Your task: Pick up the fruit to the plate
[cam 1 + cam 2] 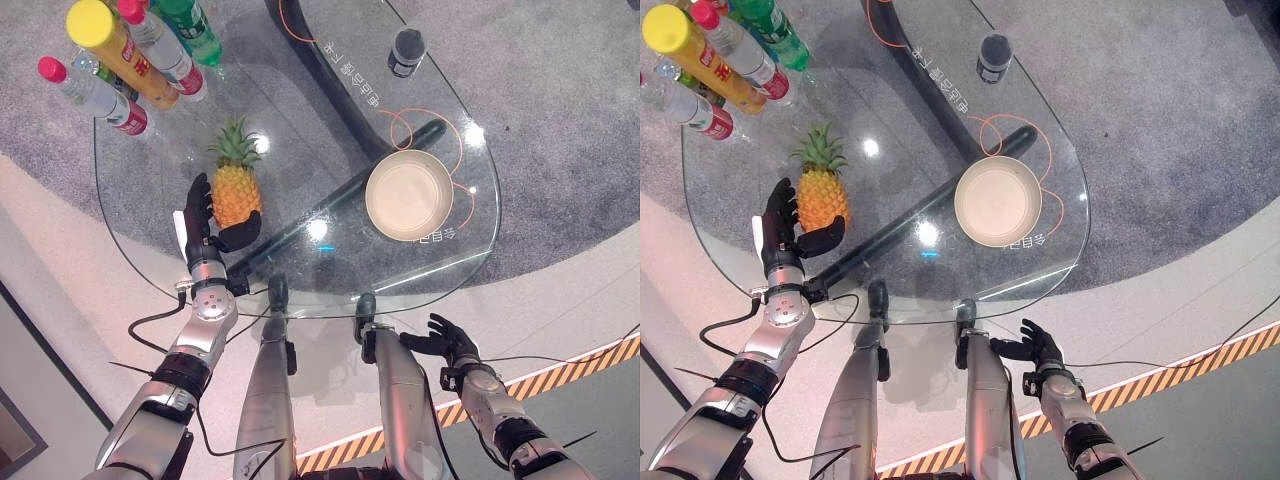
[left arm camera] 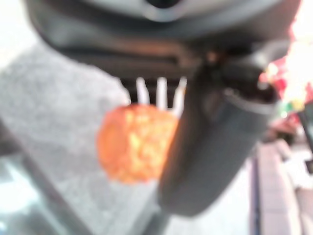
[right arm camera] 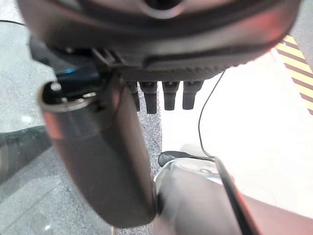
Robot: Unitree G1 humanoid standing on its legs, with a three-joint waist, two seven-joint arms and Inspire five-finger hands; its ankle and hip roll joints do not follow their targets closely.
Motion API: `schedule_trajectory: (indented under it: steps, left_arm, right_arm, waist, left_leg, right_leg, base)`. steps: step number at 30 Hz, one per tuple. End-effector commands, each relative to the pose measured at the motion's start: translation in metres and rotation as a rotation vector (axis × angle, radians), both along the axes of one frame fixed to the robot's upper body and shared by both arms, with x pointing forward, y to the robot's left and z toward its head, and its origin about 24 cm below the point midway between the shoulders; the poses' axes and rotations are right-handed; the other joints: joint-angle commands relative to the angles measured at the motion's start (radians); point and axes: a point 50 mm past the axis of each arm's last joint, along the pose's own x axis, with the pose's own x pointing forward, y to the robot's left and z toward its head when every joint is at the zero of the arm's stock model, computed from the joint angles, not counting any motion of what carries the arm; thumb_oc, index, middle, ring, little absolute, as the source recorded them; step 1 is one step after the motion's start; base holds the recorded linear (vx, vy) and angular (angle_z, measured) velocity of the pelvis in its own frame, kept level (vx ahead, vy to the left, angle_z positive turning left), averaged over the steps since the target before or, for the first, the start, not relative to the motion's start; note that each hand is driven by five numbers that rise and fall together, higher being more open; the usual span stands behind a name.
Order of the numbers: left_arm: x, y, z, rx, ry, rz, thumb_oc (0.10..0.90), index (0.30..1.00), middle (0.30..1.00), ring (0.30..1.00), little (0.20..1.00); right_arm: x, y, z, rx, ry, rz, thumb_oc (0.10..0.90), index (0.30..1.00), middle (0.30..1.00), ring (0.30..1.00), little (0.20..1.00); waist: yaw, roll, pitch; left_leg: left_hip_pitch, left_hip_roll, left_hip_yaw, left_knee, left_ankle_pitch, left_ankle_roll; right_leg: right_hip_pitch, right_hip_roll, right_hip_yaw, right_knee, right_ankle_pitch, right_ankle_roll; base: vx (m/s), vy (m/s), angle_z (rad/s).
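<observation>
From the head views, the pineapple lies on its side on the glass table near its left edge, and the left hand sits at it with straight fingers up along its left flank and the thumb hooked across its base. The left wrist view adds the fruit's orange base between the thumb and the fingers, the fingers lying behind it rather than wrapped round it. The right hand hangs off the table's near edge, fingers loosely spread and holding nothing; its wrist view shows them straight. The plate lies empty toward the table's right side, well apart from the pineapple. Several bottles cluster at the far left corner, and a dark can stands at the far edge.
</observation>
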Motion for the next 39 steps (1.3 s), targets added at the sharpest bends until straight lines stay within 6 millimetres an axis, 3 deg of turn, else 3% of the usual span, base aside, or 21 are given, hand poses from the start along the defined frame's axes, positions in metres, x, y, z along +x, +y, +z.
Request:
schedule_trajectory:
  steps: [1, 20, 31, 32, 33, 34, 35, 39]
  left_arm:
    - [0.008, 0.000, 0.039, 0.036, -0.177, -0.011, 0.800, 0.900, 0.900, 0.900, 0.900]
    - [0.018, 0.002, 0.004, 0.044, 0.116, -0.009, 0.800, 0.900, 0.900, 0.900, 0.900]
    - [0.021, -0.001, 0.003, 0.163, 0.169, -0.042, 0.800, 0.900, 0.900, 0.900, 0.900]
    - [0.021, -0.001, 0.004, 0.201, 0.174, -0.046, 0.712, 0.825, 0.825, 0.825, 0.812]
    - [0.021, -0.001, 0.004, 0.222, 0.180, -0.049, 0.542, 0.679, 0.679, 0.679, 0.642]
    - [0.022, -0.001, 0.005, 0.228, 0.183, -0.051, 0.215, 0.399, 0.399, 0.399, 0.315]
    - [0.022, 0.000, 0.005, 0.231, 0.186, -0.051, 0.100, 0.300, 0.300, 0.300, 0.200]
    - [0.023, 0.000, 0.004, 0.233, 0.214, -0.052, 0.100, 0.300, 0.300, 0.300, 0.200]
  right_arm:
    - [-0.050, -0.008, -0.036, -0.063, 0.234, 0.030, 0.800, 0.900, 0.900, 0.900, 0.900]
    - [-0.042, -0.004, -0.032, -0.062, 0.224, 0.045, 0.800, 0.900, 0.900, 0.900, 0.900]
    - [-0.040, -0.006, -0.031, -0.077, 0.224, 0.054, 0.800, 0.900, 0.900, 0.900, 0.900]
    - [-0.040, -0.006, -0.031, -0.076, 0.224, 0.053, 0.800, 0.900, 0.900, 0.900, 0.900]
    - [-0.040, -0.008, -0.030, -0.076, 0.224, 0.052, 0.800, 0.900, 0.900, 0.900, 0.900]
    - [-0.040, -0.008, -0.030, -0.076, 0.224, 0.051, 0.800, 0.900, 0.900, 0.900, 0.900]
    - [-0.040, -0.008, -0.030, -0.075, 0.225, 0.051, 0.800, 0.900, 0.900, 0.900, 0.900]
    - [-0.041, -0.008, -0.031, -0.078, 0.225, 0.051, 0.800, 0.900, 0.900, 0.900, 0.900]
  waist:
    - [-0.015, -0.033, -0.008]
    - [-0.024, -0.031, -0.008]
    - [-0.026, -0.026, -0.008]
    - [-0.026, -0.026, -0.008]
    - [-0.026, -0.025, -0.008]
    - [-0.025, -0.025, -0.008]
    - [-0.025, -0.025, -0.008]
    - [-0.025, -0.021, -0.008]
  left_leg:
    - [-0.029, -0.049, 0.076, 0.194, -0.117, 0.054]
    - [-0.043, -0.062, 0.076, 0.175, -0.108, 0.054]
    - [-0.049, -0.063, 0.077, 0.178, -0.105, 0.053]
    - [-0.050, -0.062, 0.077, 0.178, -0.105, 0.053]
    - [-0.050, -0.062, 0.078, 0.177, -0.104, 0.053]
    - [-0.050, -0.061, 0.078, 0.176, -0.104, 0.053]
    - [-0.049, -0.062, 0.077, 0.176, -0.104, 0.053]
    - [-0.050, -0.065, 0.076, 0.173, -0.103, 0.053]
  right_leg:
    - [0.040, 0.000, 0.012, -0.299, 0.281, 0.048]
    - [0.024, 0.004, 0.009, -0.312, 0.289, 0.052]
    - [0.018, 0.000, 0.009, -0.312, 0.293, 0.054]
    - [0.018, -0.001, 0.008, -0.312, 0.292, 0.054]
    - [0.018, 0.000, 0.007, -0.313, 0.292, 0.054]
    - [0.018, 0.000, 0.007, -0.312, 0.292, 0.054]
    - [0.018, 0.000, 0.007, -0.312, 0.292, 0.054]
    - [0.017, -0.002, 0.007, -0.314, 0.293, 0.054]
  base:
    - [0.00, 0.000, 0.00]
    - [0.00, 0.000, 0.00]
    - [0.00, 0.000, 0.00]
    - [0.00, 0.000, 0.00]
    - [0.00, 0.000, 0.00]
    - [0.00, 0.000, 0.00]
    - [0.00, 0.000, 0.00]
    - [0.00, 0.000, 0.00]
